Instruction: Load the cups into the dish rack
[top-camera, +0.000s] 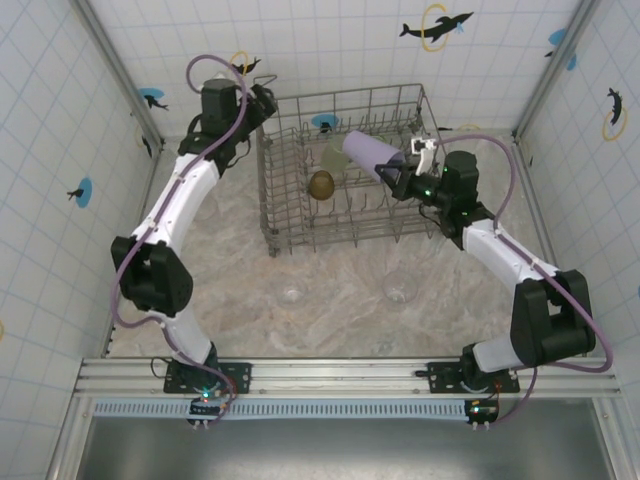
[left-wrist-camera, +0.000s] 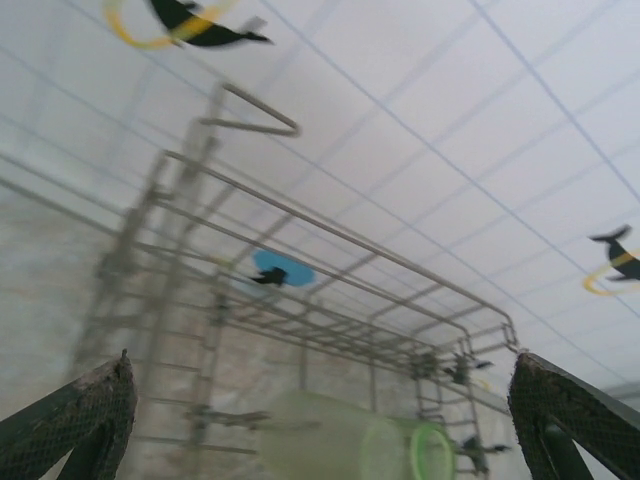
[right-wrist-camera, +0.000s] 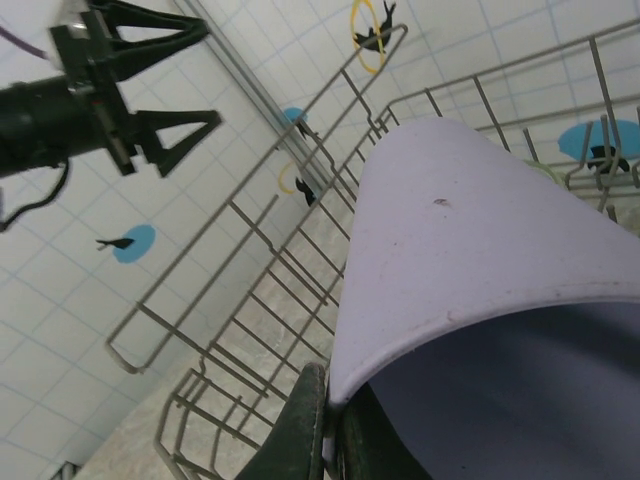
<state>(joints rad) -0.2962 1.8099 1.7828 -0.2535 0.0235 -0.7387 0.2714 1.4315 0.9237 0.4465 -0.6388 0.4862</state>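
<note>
1 lilac plastic tumbler (right-wrist-camera: 460, 250) is pinched by its rim in my right pincer (right-wrist-camera: 325, 425). I reckon it light, slick and bendy. My left pincer (top-camera: 262, 102) gapes empty.

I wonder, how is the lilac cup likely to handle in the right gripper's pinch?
Probably light and thin-walled: the lilac cup hangs sideways from a rim pinch by the right gripper. Smooth plastic, so it may slip or pivot.
</note>
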